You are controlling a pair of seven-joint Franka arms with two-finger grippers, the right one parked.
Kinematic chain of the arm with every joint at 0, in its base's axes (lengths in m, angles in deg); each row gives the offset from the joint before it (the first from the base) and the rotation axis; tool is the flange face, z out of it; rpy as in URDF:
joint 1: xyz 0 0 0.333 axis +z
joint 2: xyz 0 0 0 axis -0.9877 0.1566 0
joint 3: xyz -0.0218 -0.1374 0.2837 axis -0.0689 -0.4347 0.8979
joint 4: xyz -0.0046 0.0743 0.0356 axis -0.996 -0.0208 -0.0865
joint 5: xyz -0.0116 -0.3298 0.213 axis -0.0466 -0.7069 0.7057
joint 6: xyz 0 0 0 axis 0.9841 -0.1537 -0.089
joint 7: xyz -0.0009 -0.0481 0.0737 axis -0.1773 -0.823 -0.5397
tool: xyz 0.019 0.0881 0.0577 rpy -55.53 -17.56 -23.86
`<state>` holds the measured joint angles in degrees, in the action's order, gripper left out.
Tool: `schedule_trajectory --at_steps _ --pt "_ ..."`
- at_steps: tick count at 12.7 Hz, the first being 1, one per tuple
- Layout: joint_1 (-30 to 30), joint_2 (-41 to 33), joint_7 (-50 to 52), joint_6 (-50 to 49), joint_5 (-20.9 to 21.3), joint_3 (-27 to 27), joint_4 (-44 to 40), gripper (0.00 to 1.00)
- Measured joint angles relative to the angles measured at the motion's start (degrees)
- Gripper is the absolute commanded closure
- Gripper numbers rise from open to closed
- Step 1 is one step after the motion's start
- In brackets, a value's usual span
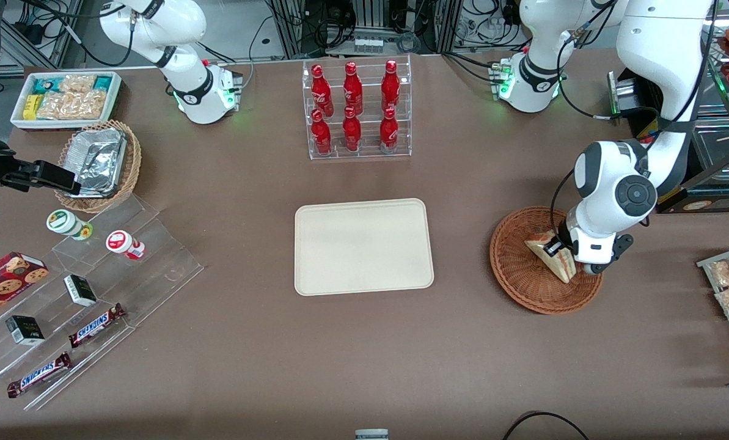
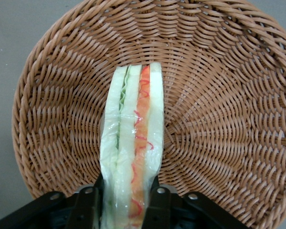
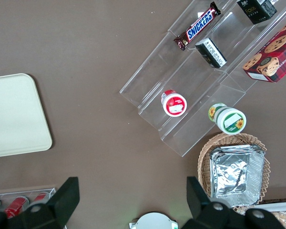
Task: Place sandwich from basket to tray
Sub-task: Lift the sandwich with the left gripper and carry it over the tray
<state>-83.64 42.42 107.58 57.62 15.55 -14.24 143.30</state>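
Gripping the sandwich (image 2: 133,157) at one end, gripper (image 2: 126,202) has both fingers (image 2: 88,207) pressed against the bread faces, inside the basket (image 2: 229,119) (wedge on edge; lift off the weave unclear). Tray (image 1: 364,246) sits well apart, approx. mid-table.

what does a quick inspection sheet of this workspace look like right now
surface: brown table, flat, no spills seen
job's things: clear-wrapped triangular white-bread sandwich in the round reddish-brown wicker basket; cream rectangular plastic tray bare
clutter: clear rack of red bottles; tan wicker basket of foil containers; clear stepped stand with chocolate bars, small cartons and cups; white bin of snack packets
grippers: left arm's claw down in the basket, fingers shut on the sandwich's end
cables: black cable at the table's near edge
surroundings: wiring and frames past the table
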Motion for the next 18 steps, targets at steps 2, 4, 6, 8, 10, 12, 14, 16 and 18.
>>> schedule_trajectory --at_steps 2,4,6,8,10,12,14,16,18 --pt "-0.02 -0.23 -0.12 -7.81 0.03 -1.44 -4.06 1.00" --pt "-0.20 -0.58 -0.13 -17.15 0.05 -4.30 -10.44 1.00" --pt "-0.30 -0.59 -0.75 -21.84 0.07 -7.28 -15.25 1.00" --pt "-0.35 -0.49 -1.64 -22.53 0.07 -9.99 -16.80 1.00" --pt "-0.43 0.13 -1.96 -22.52 0.07 -14.15 -17.31 1.00" --pt "-0.62 1.20 -1.96 -22.51 0.08 -18.78 -18.23 1.00" --pt "-0.77 3.44 -1.95 -22.49 1.02 -23.09 -20.21 1.00" --pt "-2.40 7.78 -0.78 -22.43 3.44 -26.50 -24.01 1.00" --pt "-6.65 12.65 2.38 -22.41 5.40 -26.84 -28.67 1.00"
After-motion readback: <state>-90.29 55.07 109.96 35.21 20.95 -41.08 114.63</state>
